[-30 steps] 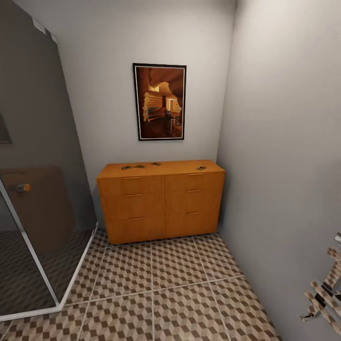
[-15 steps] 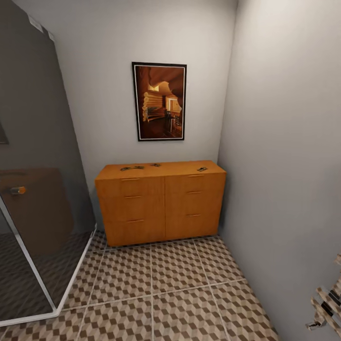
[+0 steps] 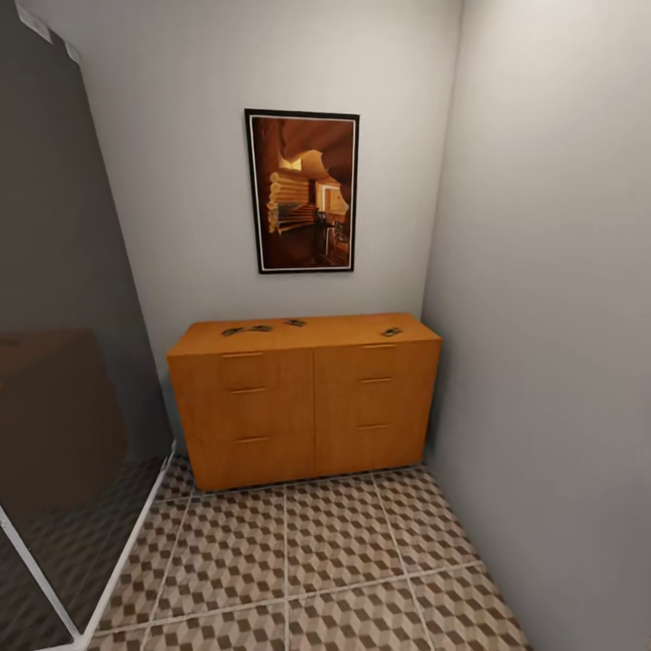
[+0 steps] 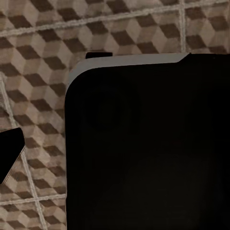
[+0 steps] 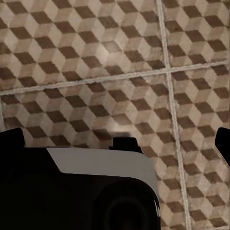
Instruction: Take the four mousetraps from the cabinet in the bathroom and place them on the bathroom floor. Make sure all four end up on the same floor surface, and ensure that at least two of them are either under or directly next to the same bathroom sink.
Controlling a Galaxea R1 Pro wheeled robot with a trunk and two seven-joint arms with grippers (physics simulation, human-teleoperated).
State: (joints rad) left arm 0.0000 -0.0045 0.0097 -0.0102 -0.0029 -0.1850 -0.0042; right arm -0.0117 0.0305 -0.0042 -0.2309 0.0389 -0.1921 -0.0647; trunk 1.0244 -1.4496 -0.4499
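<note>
cabinet: stands on the bathroom floor, back against the far wall, its right end in the corner by the right wall.
mousetraps: on the cabinet top; two touching or just beside each other at the left, one near the middle towards the back, one at the right end.
picture: on the far wall, above the cabinet.
glass partition: left of the cabinet, running forward along the floor.
</note>
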